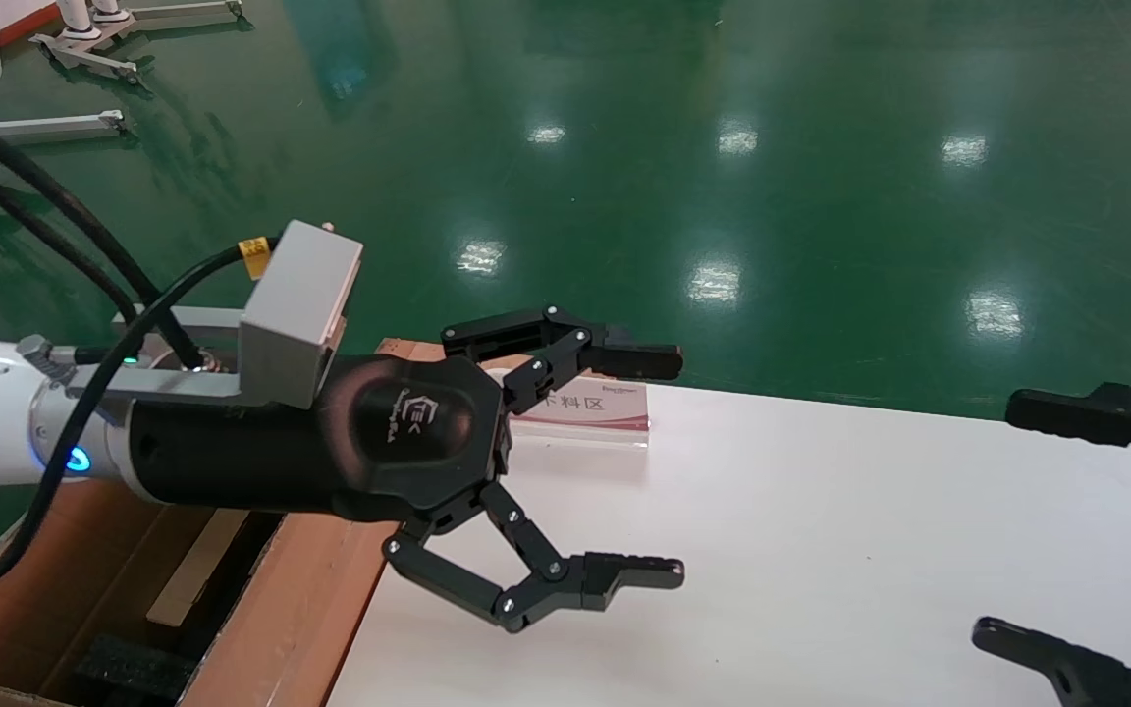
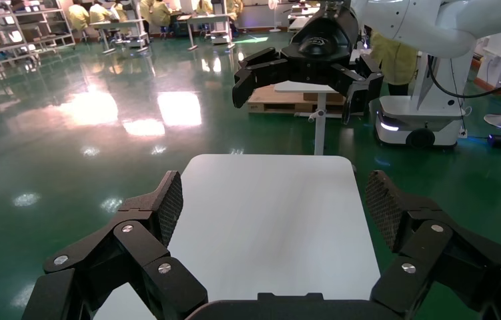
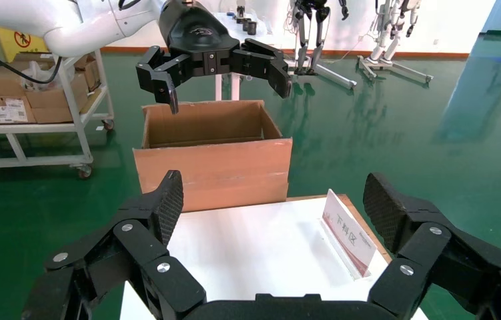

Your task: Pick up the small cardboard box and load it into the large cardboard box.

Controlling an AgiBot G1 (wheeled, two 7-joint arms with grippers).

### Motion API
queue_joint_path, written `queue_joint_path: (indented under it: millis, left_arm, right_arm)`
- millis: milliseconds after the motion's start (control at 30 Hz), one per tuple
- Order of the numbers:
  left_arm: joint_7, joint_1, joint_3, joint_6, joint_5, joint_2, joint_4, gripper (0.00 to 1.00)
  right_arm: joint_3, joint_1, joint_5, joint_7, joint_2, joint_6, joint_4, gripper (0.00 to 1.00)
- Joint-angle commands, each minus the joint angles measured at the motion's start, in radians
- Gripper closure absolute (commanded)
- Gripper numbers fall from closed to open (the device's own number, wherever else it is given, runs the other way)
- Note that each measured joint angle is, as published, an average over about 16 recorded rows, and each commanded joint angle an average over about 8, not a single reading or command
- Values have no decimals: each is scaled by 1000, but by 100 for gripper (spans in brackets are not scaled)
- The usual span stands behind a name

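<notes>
left gripper (image 1: 659,466): jaws wide, empty, over white table (image 1: 821,550) edge beside large cardboard box (image 3: 213,155) | right gripper (image 3: 271,200): wide, empty, opposite table edge | small cardboard box: not visible; likely loaded already

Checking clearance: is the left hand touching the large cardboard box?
Apart. In the right wrist view the left hand hangs open above the large cardboard box, with green floor visible between them.

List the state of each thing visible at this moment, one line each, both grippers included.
Left gripper: open, empty, raised over the table's left edge.
Right gripper: open, empty, at the table's right side.
Large brown corrugated cardboard box: flaps open, upright beside the table.
White rectangular table: bare except for the sign.
Small acrylic sign with red print: standing tilted near the table's edge.
Small cardboard box: not in view.
</notes>
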Motion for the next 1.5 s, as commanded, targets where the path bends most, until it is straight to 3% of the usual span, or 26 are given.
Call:
queue_joint_path:
  millis: [33,1500]
  left_arm:
    - [-1,-3,5,-1,0,0,1,0]
    - [-2,-16,23,-4,0,-2,5,0]
  right_arm:
    - [0,0,0,0,0,0,0,0]
    - [0,0,0,0,0,0,0,0]
